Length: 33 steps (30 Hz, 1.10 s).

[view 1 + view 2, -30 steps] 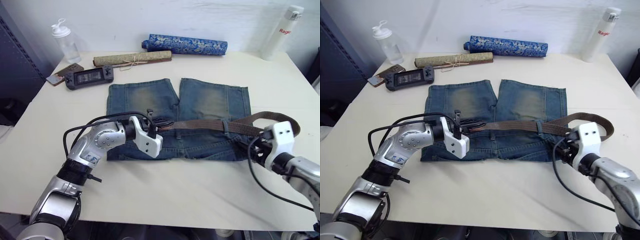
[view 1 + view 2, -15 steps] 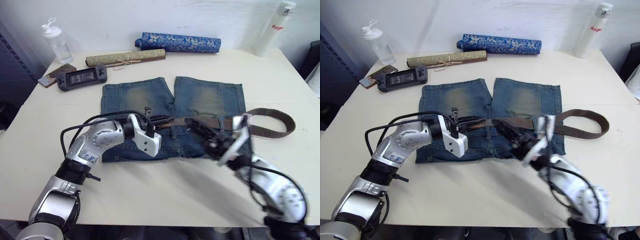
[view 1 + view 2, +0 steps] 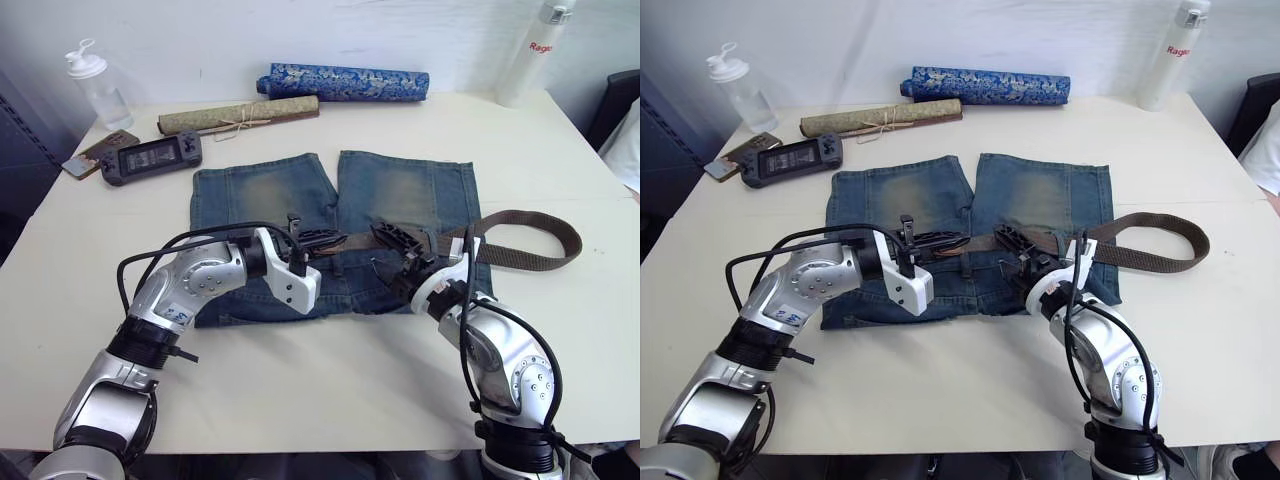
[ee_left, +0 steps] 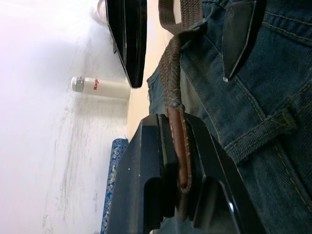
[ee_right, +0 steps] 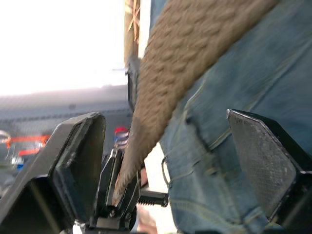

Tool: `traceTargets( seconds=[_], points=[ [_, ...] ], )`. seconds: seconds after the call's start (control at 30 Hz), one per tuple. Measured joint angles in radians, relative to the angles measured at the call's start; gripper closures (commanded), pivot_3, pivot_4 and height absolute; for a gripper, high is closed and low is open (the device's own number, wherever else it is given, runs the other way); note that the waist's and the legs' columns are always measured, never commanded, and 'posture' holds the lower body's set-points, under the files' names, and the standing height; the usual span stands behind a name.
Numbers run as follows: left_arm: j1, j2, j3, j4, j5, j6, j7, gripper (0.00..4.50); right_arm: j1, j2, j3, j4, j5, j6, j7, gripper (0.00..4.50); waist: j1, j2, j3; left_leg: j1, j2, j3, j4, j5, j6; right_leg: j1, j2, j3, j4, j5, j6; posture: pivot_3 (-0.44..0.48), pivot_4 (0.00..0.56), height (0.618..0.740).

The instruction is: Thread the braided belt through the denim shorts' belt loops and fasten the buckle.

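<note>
Braided belt (image 3: 520,240) lies across the denim shorts (image 3: 400,195) at frame centre. Left gripper (image 4: 181,161) clamps its tan tip; right gripper (image 3: 398,243) spread wide, straddling strap mid-waistband. Belt's far end loops right, off the denim.

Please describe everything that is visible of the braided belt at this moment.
The braided belt is a long, narrow, dark-brown woven strap ending in a tan leather tip. It lies along the waistband of the denim shorts; past their edge it loops on the table on the robot's right. The left gripper is shut on the tip. The right gripper is open, with the strap running between its fingers. The buckle cannot be made out.
</note>
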Motion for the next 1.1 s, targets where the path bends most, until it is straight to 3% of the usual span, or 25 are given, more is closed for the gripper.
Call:
traceTargets(
  seconds=[0.2,0.27,0.33,0.37,0.5,0.6,0.7,0.87,0.93,1.1],
  points=[
    [0.000,0.008,0.000,0.000,0.004,-0.003,0.000,4.50,0.004,-0.010,0.005,0.011,-0.002,-0.002,0.016,4.47,-0.015,0.000,0.000,0.000,0.001,0.001,0.000,0.000,0.000,-0.001,0.002,0.002,0.000,0.000,0.000,0.000,0.150,0.637],
    [0.000,0.010,0.000,0.000,0.004,-0.004,0.000,4.50,0.003,-0.008,0.006,0.013,-0.004,-0.006,0.020,4.47,-0.017,0.000,0.000,0.000,0.001,0.001,0.000,0.000,0.000,-0.001,0.003,0.003,0.000,0.000,0.000,0.000,0.150,0.637],
    [0.004,0.011,0.000,0.000,-0.011,0.004,-0.006,3.51,-0.001,-0.006,0.010,0.020,-0.006,-0.008,0.025,4.50,-0.017,0.000,0.000,0.000,0.001,0.001,0.000,0.000,0.000,-0.001,0.003,0.003,0.000,0.000,0.000,0.000,0.150,0.637],
    [0.010,0.010,0.001,-0.002,-0.034,0.013,-0.013,3.26,-0.002,-0.004,0.011,0.021,-0.012,-0.009,0.026,4.50,-0.017,0.000,0.000,0.000,0.001,0.001,0.000,0.000,0.000,-0.002,0.003,0.003,0.000,0.000,0.000,0.000,0.150,0.637],
    [0.064,-0.002,0.002,-0.050,-0.188,0.160,-0.109,1.51,-0.004,0.005,0.015,0.027,-0.026,-0.013,0.038,4.50,-0.018,0.000,0.000,0.000,0.001,0.000,0.000,0.000,0.000,-0.002,0.004,0.004,0.000,0.000,0.000,0.000,0.150,0.637],
    [0.129,-0.006,0.019,-0.120,-0.357,0.343,-0.205,1.51,-0.015,0.010,0.015,0.029,-0.061,-0.021,0.064,4.50,-0.019,0.001,0.000,0.000,0.002,-0.001,0.000,0.000,0.000,-0.003,0.005,0.004,0.000,0.000,0.000,0.000,0.150,0.637],
    [0.145,-0.003,0.107,-0.171,-0.488,0.511,-0.221,1.51,-0.017,0.003,0.016,0.030,-0.121,-0.021,0.108,4.50,-0.019,0.001,0.000,0.000,0.002,-0.001,0.000,-0.001,0.000,-0.003,0.006,0.004,0.000,0.000,-0.001,0.000,0.150,0.637],
    [0.224,0.099,0.305,-0.210,-0.747,0.864,-0.299,1.51,-0.005,-0.034,0.017,0.028,-0.221,0.004,0.186,4.50,-0.026,0.002,0.001,0.002,0.003,-0.004,-0.002,-0.002,0.000,-0.004,0.009,0.007,0.000,-0.001,-0.002,0.000,0.150,0.637],
    [0.314,0.137,0.352,-0.274,-0.926,1.057,-0.374,1.51,0.000,-0.034,0.027,0.026,-0.274,0.011,0.218,4.50,-0.025,0.002,0.001,0.002,0.003,-0.005,-0.002,-0.003,-0.001,-0.004,0.009,0.007,0.000,-0.001,-0.002,0.000,0.150,0.637],
    [0.391,0.169,0.409,-0.386,-1.115,1.253,-0.429,1.51,0.005,-0.035,0.024,0.026,-0.360,0.016,0.269,4.50,-0.013,0.002,0.001,0.002,0.003,-0.006,0.000,-0.002,-0.003,-0.003,0.008,0.007,0.001,-0.001,-0.003,0.000,0.150,0.637]
  ],
)
